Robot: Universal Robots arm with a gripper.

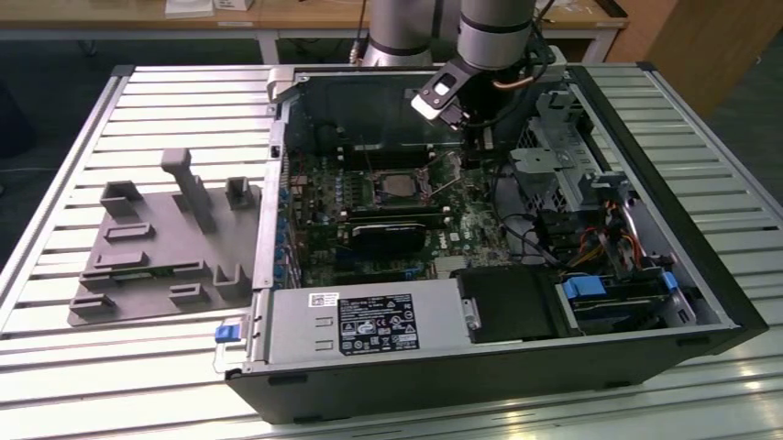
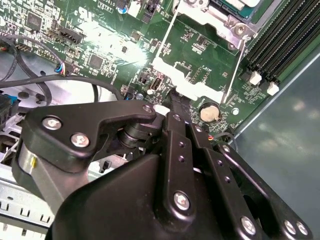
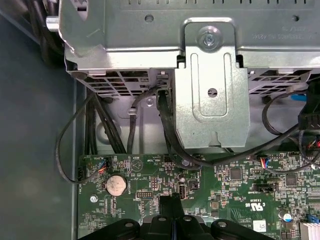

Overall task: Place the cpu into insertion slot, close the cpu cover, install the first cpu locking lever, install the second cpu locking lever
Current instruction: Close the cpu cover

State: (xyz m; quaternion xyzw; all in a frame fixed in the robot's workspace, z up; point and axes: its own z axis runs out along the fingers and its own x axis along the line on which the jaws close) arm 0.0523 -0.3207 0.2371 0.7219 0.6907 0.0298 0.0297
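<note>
The gripper (image 2: 176, 97), its fingers pressed together, points down at the green board (image 2: 200, 45) near its edge, beside the cpu (image 1: 394, 186).

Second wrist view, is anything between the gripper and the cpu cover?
Nothing visible does: the gripper reaches right to the edge of the silvery cpu cover, above the green motherboard, with no cable or part between them.
</note>
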